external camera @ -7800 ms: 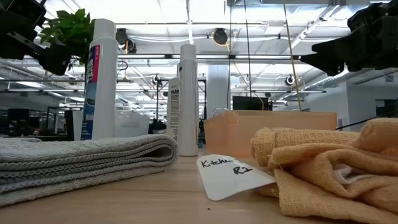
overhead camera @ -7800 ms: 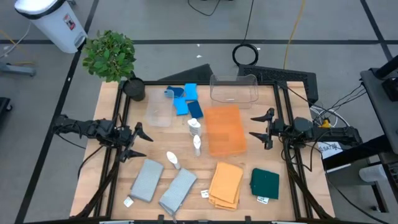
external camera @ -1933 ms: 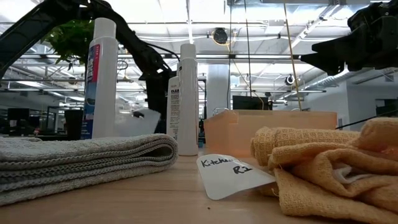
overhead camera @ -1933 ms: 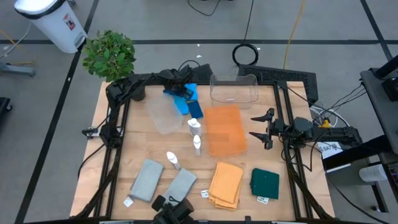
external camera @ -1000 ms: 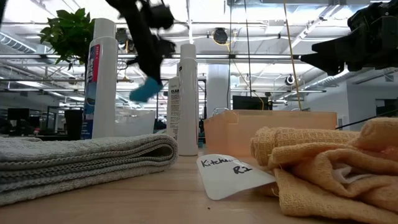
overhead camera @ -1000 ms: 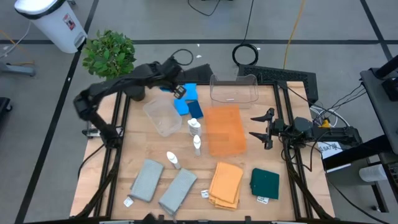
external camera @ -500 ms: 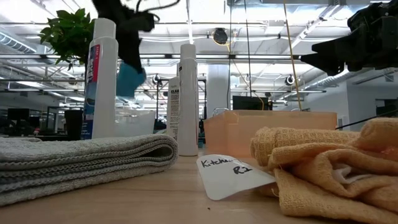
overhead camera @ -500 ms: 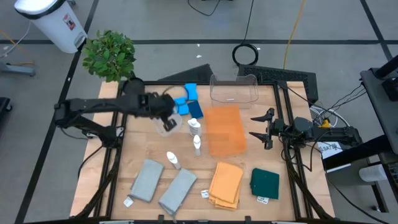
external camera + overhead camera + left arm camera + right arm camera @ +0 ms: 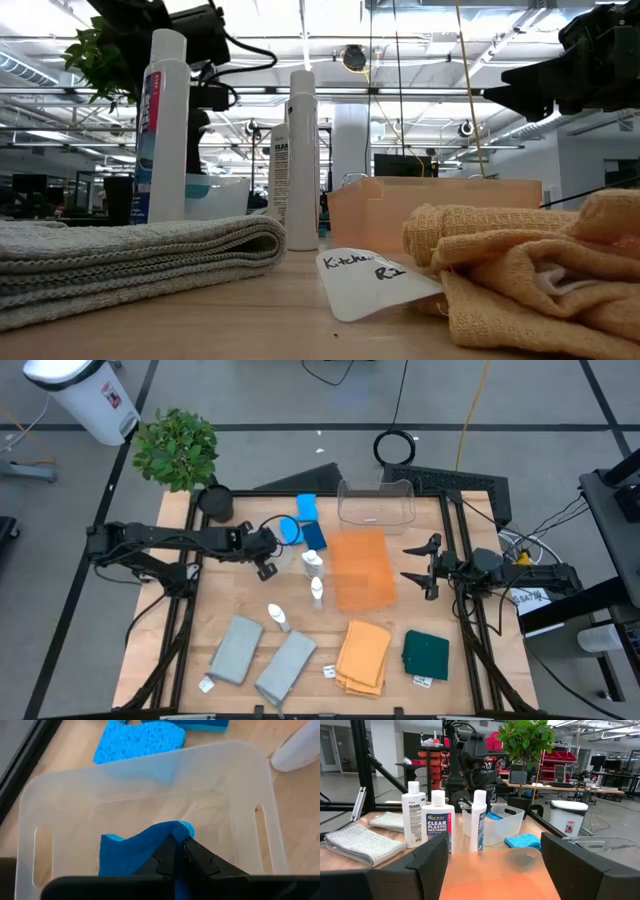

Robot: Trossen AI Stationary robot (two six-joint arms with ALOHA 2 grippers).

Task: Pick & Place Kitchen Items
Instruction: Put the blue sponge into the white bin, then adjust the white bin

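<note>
My left gripper (image 9: pixel 178 840) is shut on a small blue sponge (image 9: pixel 135 855) and stands low inside a clear plastic bin (image 9: pixel 240 785), (image 9: pixel 258 540) at the table's far left. The right wrist view shows the sponge (image 9: pixel 495 815) below the bin's rim. Two more blue sponges (image 9: pixel 307 507), (image 9: pixel 288 528) and a darker one (image 9: pixel 315 537) lie flat on the table beyond the bin. My right gripper (image 9: pixel 428 566) waits open at the right edge, touching nothing. My left gripper pinches the blue sponge at its upper edge (image 9: pixel 170 831) between the two fingers, which slant down from the table's left side into the bin. The sponge bulges on both sides of the fingertips. Whether its lower part rests on the bin's floor, I cannot tell.
Two white bottles (image 9: pixel 313 563), (image 9: pixel 317 592) stand beside an orange tray (image 9: pixel 360 568); a third (image 9: pixel 278 618) stands nearer. Grey cloths (image 9: pixel 235 650), (image 9: pixel 287 663), an orange cloth (image 9: pixel 362 653) and a dark green one (image 9: pixel 426 655) lie along the near edge. A second clear bin (image 9: pixel 376 503) and a plant (image 9: pixel 178 448) stand far.
My left gripper has carried the blue sponge from high over the table's far side toward the near edge and down, until sponge and fingers stand inside the clear bin. It has stayed shut on the sponge since picking it up.
</note>
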